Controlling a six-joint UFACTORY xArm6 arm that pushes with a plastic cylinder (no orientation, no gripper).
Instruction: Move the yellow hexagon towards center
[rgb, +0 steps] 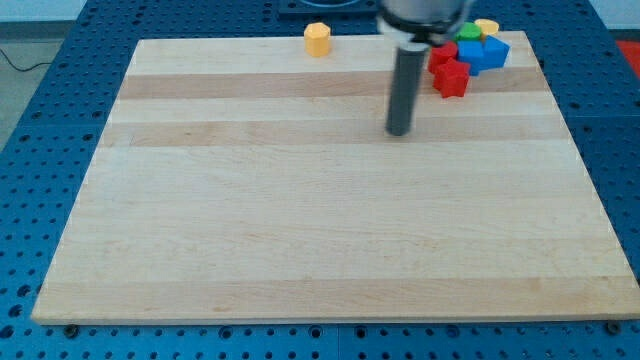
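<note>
The wood board (330, 230) fills most of the view, w/ a blue table w/ holes (30, 200) all around it. The part of the board near the view's bottom is plain wood.

Going up, there is my tip (399, 133). It is the bottom end of a dark rod that comes down from the view's top. It sits on the board, a bit right of the middle and in the top half. It has no jaws, so nothing opens or shuts, and it holds nothing. It touches no block.

Farther up and to the view's right of the rod is a bunch of blocks packed close together. The red block (450, 77) is nearest to my tip, up and to the right, but still apart from it. A second bit of red sits just behind it; can't tell if it's one block or two. Next to it on the right is the blue block (481, 53). Behind those are a green block (468, 32) and a yellow round block (487, 26), right at the board's top edge. The rod hides part of this bunch.

The yellow hexagon (317, 39) sits alone at the board's top edge, near the middle left to right. It is up and to the view's left of my tip, well apart from it and from the other blocks. Only bare wood lies btw it and the board's middle.
</note>
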